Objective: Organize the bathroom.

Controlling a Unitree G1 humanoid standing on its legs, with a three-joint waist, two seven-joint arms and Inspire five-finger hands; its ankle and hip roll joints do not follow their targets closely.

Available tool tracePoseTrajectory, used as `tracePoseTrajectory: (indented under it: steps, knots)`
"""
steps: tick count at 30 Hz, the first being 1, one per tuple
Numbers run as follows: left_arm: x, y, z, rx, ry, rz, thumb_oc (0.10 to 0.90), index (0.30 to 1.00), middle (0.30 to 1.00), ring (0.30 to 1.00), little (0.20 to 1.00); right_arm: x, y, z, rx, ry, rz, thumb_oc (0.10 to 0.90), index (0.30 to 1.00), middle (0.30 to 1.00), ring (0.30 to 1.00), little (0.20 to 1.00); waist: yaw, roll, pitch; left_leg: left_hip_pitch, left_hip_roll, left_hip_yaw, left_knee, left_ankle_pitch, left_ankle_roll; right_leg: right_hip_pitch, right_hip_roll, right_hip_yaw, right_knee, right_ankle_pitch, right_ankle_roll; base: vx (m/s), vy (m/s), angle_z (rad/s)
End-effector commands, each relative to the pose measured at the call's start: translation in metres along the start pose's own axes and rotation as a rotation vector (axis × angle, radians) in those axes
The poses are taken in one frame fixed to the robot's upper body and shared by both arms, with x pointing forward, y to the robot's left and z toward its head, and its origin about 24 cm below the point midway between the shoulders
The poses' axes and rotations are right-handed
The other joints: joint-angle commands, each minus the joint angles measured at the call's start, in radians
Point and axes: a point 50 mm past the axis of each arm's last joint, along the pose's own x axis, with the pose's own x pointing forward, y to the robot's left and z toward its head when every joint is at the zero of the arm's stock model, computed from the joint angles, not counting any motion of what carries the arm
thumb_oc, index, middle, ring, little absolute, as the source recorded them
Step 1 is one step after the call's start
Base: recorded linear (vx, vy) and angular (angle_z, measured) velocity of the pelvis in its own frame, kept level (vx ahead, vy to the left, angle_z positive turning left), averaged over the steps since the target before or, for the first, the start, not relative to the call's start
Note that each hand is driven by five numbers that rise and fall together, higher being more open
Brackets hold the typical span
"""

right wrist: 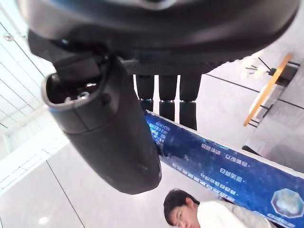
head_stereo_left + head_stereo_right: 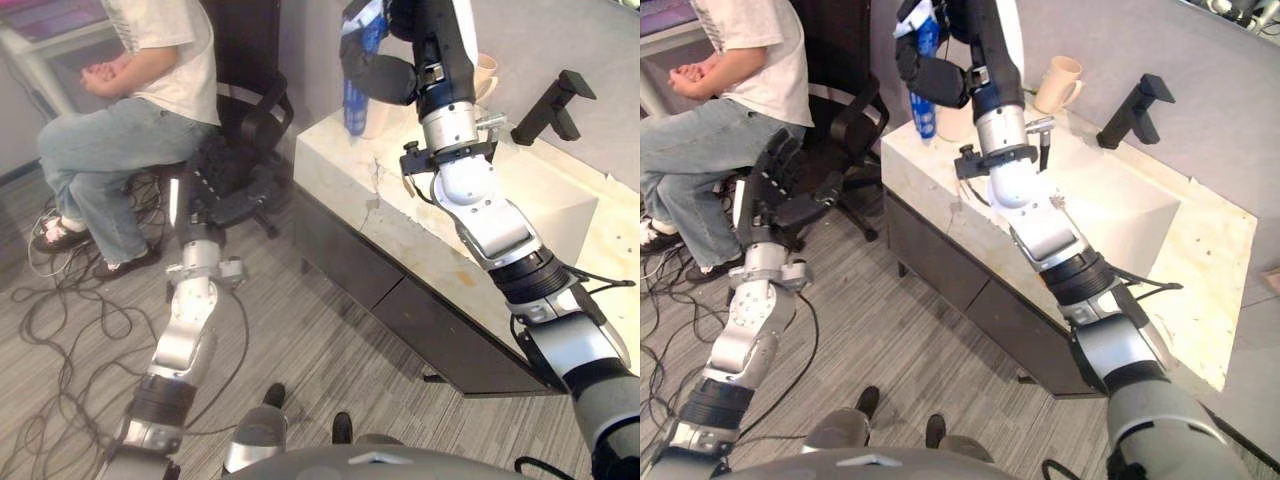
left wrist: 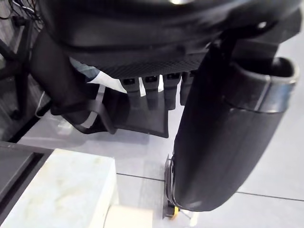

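My right hand (image 2: 378,72) is raised over the left end of the marble counter (image 2: 400,235), fingers and thumb curled round a blue printed tube (image 2: 354,100). The tube hangs down beside a pale cup (image 2: 956,122) at the counter's corner; in the right wrist view the blue printed tube (image 1: 228,171) lies just past the fingers (image 1: 167,97). My left hand (image 2: 222,185) is open and holds nothing, out over the floor next to a black office chair (image 2: 255,110). A beige mug (image 2: 1058,82) stands at the back wall.
A black faucet (image 2: 1135,110) stands behind the sunken basin (image 2: 1120,205). Dark drawers (image 2: 410,320) front the counter. A person (image 2: 130,110) sits on the chair at the left, with loose cables (image 2: 60,310) across the floor near their feet.
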Motion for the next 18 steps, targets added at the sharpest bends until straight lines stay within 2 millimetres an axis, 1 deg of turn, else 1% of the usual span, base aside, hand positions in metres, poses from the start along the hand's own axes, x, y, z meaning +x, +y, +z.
tracePoseTrajectory:
  steps: [1,2,3,4,5,6,7,9,11,12,13,14,15,16,17,18]
  knots:
    - [0.009,-0.015,0.039,-0.059,-0.189,-0.097,0.8,0.9,0.9,0.9,0.9,0.031,-0.007,0.063,0.07,-0.33,-0.183,0.4,0.3,0.3,0.3,0.3,0.007,-0.047,-0.145,0.01,0.062,0.062,-0.024,-0.014,0.054,-0.039,0.03,0.042,-0.03,0.124,-0.065,0.22,0.248,-0.06]
    - [0.01,-0.017,0.038,-0.062,-0.181,-0.104,0.8,0.9,0.9,0.9,0.9,0.035,-0.007,0.062,0.051,-0.329,-0.196,0.4,0.3,0.3,0.3,0.3,0.009,-0.038,-0.152,0.01,0.095,0.049,-0.107,0.04,0.041,-0.035,0.028,0.047,-0.04,0.126,-0.061,0.2,0.25,-0.14]
    - [0.01,-0.018,0.036,-0.063,-0.174,-0.113,0.8,0.9,0.9,0.9,0.9,0.036,-0.008,0.06,0.025,-0.333,-0.203,0.4,0.3,0.3,0.3,0.3,0.008,-0.032,-0.157,0.008,0.123,0.05,-0.153,0.076,0.029,-0.026,0.023,0.05,-0.048,0.122,-0.057,0.22,0.264,-0.1]
    - [0.01,-0.019,0.034,-0.067,-0.162,-0.122,0.8,0.9,0.9,0.9,0.9,0.037,-0.009,0.059,0.013,-0.329,-0.204,0.4,0.3,0.3,0.3,0.3,0.006,-0.029,-0.162,0.008,0.135,0.058,-0.168,0.081,0.025,-0.015,0.017,0.05,-0.053,0.113,-0.056,0.23,0.321,-0.09]
    - [0.009,-0.023,0.029,-0.072,-0.149,-0.138,0.8,0.9,0.9,0.9,0.9,0.038,-0.014,0.055,0.003,-0.321,-0.206,0.4,0.3,0.3,0.3,0.3,-0.002,-0.023,-0.166,-0.006,0.151,0.085,-0.166,0.094,0.019,-0.011,0.003,0.051,-0.05,0.113,-0.046,0.23,0.307,-0.08]
    - [0.01,-0.023,0.027,-0.073,-0.141,-0.147,0.8,0.9,0.9,0.9,0.9,0.038,-0.016,0.054,-0.004,-0.32,-0.211,0.4,0.3,0.3,0.3,0.3,-0.009,-0.02,-0.173,0.006,0.155,0.101,-0.172,0.081,0.018,-0.003,-0.009,0.043,-0.052,0.102,-0.04,0.22,0.43,-0.07]
    - [0.009,-0.025,0.022,-0.075,-0.124,-0.164,0.8,0.9,0.9,0.9,0.9,0.038,-0.02,0.051,-0.023,-0.317,-0.219,0.4,0.3,0.3,0.3,0.3,-0.019,-0.01,-0.182,0.022,0.152,0.107,-0.177,0.073,0.009,-0.009,-0.029,0.035,-0.048,0.107,-0.02,0.22,0.367,-0.02]
    - [0.007,-0.027,0.02,-0.077,-0.112,-0.175,0.8,0.9,0.9,0.9,0.9,0.036,-0.022,0.049,-0.018,-0.305,-0.223,0.4,0.3,0.3,0.3,0.3,-0.025,-0.003,-0.186,0.035,0.138,0.102,-0.175,0.061,0.009,-0.014,-0.046,0.034,-0.042,0.111,-0.005,0.17,0.314,-0.07]
    - [0.004,-0.034,0.016,-0.061,-0.089,-0.216,0.8,0.9,0.9,0.9,0.9,0.033,-0.023,0.048,-0.05,-0.316,-0.232,0.4,0.3,0.3,0.3,0.3,-0.038,0.015,-0.19,0.072,0.113,0.12,-0.182,0.03,0.021,-0.042,-0.093,0.022,-0.006,0.112,0.028,0.23,0.387,-0.11]
    - [0.004,-0.035,0.015,-0.052,-0.081,-0.229,0.8,0.9,0.9,0.9,0.9,0.033,-0.024,0.048,-0.053,-0.314,-0.239,0.4,0.3,0.3,0.3,0.3,-0.039,0.019,-0.191,0.076,0.106,0.125,-0.182,0.024,0.027,-0.047,-0.104,0.017,0.007,0.109,0.033,0.18,0.305,-0.09]
    - [0.002,-0.037,0.013,-0.039,-0.073,-0.238,0.8,0.9,0.9,0.9,0.9,0.032,-0.025,0.047,-0.054,-0.311,-0.249,0.4,0.3,0.3,0.3,0.3,-0.039,0.022,-0.192,0.078,0.096,0.128,-0.181,0.019,0.037,-0.053,-0.114,0.007,0.028,0.104,0.038,0.19,0.287,-0.17]
    - [0.001,-0.036,0.01,-0.037,-0.059,-0.245,0.8,0.9,0.9,0.9,0.9,0.032,-0.028,0.047,-0.07,-0.308,-0.264,0.4,0.3,0.3,0.3,0.3,-0.035,0.028,-0.192,0.082,0.083,0.141,-0.18,0.018,0.051,-0.067,-0.132,-0.022,0.082,0.107,0.037,0.16,0.247,-0.13]
    - [0.0,-0.035,0.01,-0.035,-0.057,-0.246,0.8,0.9,0.9,0.9,0.9,0.032,-0.028,0.047,-0.075,-0.31,-0.267,0.4,0.3,0.3,0.3,0.3,-0.032,0.031,-0.19,0.086,0.077,0.144,-0.178,0.017,0.057,-0.082,-0.144,-0.039,0.126,0.126,0.034,0.12,0.183,-0.16]
    - [0.0,-0.035,0.009,-0.033,-0.056,-0.246,0.8,0.9,0.9,0.9,0.9,0.032,-0.028,0.047,-0.078,-0.311,-0.267,0.4,0.3,0.3,0.3,0.3,-0.031,0.032,-0.19,0.087,0.076,0.144,-0.178,0.017,0.058,-0.09,-0.147,-0.044,0.142,0.13,0.033,0.21,0.212,-0.1]
    - [0.0,-0.035,0.009,-0.014,-0.052,-0.259,0.8,0.9,0.9,0.9,0.9,0.034,-0.03,0.047,-0.087,-0.312,-0.277,0.4,0.3,0.3,0.3,0.3,-0.026,0.046,-0.179,0.117,0.058,0.145,-0.178,0.001,0.075,-0.132,-0.171,-0.09,0.262,0.16,0.02,0.22,0.193,-0.12]
    - [0.0,-0.035,0.009,-0.014,-0.051,-0.261,0.8,0.9,0.9,0.9,0.9,0.035,-0.03,0.047,-0.087,-0.311,-0.279,0.4,0.3,0.3,0.3,0.3,-0.025,0.048,-0.177,0.12,0.056,0.145,-0.178,-0.001,0.077,-0.138,-0.171,-0.091,0.272,0.159,0.018,0.27,0.21,-0.18]
